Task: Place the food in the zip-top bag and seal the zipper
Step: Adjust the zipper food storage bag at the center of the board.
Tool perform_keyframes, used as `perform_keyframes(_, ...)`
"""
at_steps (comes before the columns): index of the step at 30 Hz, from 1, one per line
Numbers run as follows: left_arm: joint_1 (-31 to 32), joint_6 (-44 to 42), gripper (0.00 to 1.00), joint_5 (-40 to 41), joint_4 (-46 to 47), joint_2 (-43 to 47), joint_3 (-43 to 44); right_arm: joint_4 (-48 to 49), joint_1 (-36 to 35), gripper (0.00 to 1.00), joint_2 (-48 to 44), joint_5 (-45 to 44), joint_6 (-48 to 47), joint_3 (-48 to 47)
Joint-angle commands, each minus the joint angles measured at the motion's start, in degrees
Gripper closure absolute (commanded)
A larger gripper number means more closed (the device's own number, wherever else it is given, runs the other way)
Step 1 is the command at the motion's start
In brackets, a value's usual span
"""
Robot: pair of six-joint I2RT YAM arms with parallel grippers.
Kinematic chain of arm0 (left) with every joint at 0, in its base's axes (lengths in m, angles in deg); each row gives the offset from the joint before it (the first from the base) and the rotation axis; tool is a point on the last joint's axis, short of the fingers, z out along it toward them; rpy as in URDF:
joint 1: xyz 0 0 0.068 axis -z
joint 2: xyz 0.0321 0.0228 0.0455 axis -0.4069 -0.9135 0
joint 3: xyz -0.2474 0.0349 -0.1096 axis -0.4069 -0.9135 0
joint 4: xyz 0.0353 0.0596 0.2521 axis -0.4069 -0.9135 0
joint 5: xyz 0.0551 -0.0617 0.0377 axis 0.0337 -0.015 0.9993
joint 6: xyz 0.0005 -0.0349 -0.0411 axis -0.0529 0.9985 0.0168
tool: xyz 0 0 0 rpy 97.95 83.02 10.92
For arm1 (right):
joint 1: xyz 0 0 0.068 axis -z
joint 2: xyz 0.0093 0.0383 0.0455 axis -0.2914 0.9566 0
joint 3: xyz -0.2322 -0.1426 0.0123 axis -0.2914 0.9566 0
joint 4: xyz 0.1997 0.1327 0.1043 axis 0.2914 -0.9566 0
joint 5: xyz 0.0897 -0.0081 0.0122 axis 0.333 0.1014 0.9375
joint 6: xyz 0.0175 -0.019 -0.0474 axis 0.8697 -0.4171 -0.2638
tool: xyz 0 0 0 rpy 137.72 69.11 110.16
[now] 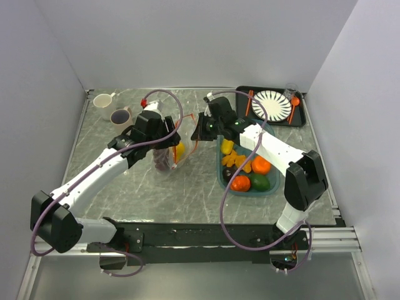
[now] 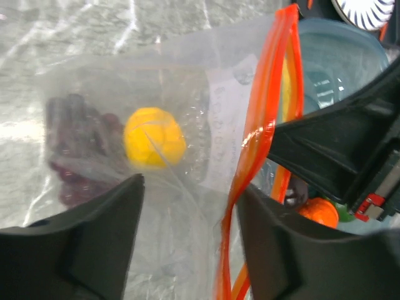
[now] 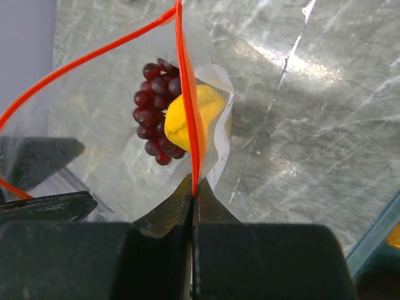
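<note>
The zip-top bag (image 1: 181, 140) hangs between the two grippers, above the table. Inside it sit a yellow fruit (image 3: 187, 119) and dark purple grapes (image 3: 153, 106), also seen as the yellow fruit (image 2: 154, 137) in the left wrist view. My right gripper (image 3: 194, 187) is shut on the orange-red zipper (image 3: 187, 81) partway along its right side. My left gripper (image 2: 190, 212) stands open with the clear bag wall between its fingers; the zipper (image 2: 269, 112) runs just beside the right one. More food (image 1: 250, 172), yellow, orange, red-orange and green, lies in the teal tray (image 1: 220, 165).
Two mugs (image 1: 103, 100) (image 1: 120, 116) stand at the back left. A black tray (image 1: 302, 119) at the back right carries a striped plate (image 1: 272, 105) and orange cutlery (image 1: 295, 100). The teal tray lies close to the right of the bag, under the right arm.
</note>
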Motion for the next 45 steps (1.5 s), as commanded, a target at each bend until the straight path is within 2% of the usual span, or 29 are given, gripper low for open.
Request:
perform_keyframes(1, 0.09, -1.04, 0.3, 5.98, -2.79, 4.71, 3.91, 2.71, 0.31, 1.0, -3.05, 1.91, 0.64, -1.74)
perform_keyframes(4, 0.09, -1.4, 0.27, 6.34, -3.41, 6.65, 4.35, 2.62, 0.22, 1.0, -2.79, 2.26, 0.99, -2.26)
perform_keyframes(7, 0.18, -0.87, 0.29, 5.72, -4.81, 7.79, 4.52, 1.75, 0.13, 1.0, -2.61, 1.91, 1.35, -3.14)
perform_keyframes(11, 2.63, 0.09, 0.43, 8.17, -7.53, 8.32, 4.26, 0.87, 0.13, 1.0, -2.52, 0.86, 1.7, -4.37)
perform_keyframes(16, 10.37, 2.55, 0.49, 15.46, -11.06, 6.65, 6.02, -0.89, 0.04, 1.0, -2.43, -0.63, 1.26, -5.34)
perform_keyframes(22, 12.66, 3.26, 0.54, 18.28, -9.83, 7.62, 5.49, -1.95, 0.04, 1.0, -2.26, -1.78, 1.35, -5.78)
perform_keyframes(27, 14.24, 4.23, 0.64, 23.72, -14.39, 3.15, 9.53, -2.04, -0.04, 1.0, -3.14, -3.09, 1.35, -5.43)
perform_keyframes(32, 16.18, 3.7, 0.65, 25.84, -15.71, 0.59, 12.43, -3.44, -0.13, 1.0, -3.14, -4.41, 0.82, -6.22)
perform_keyframes(45, 20.66, 5.63, 0.58, 33.22, -22.83, -7.41, 17.62, -3.0, -0.22, 0.99, -4.28, -4.33, 1.26, -6.22)
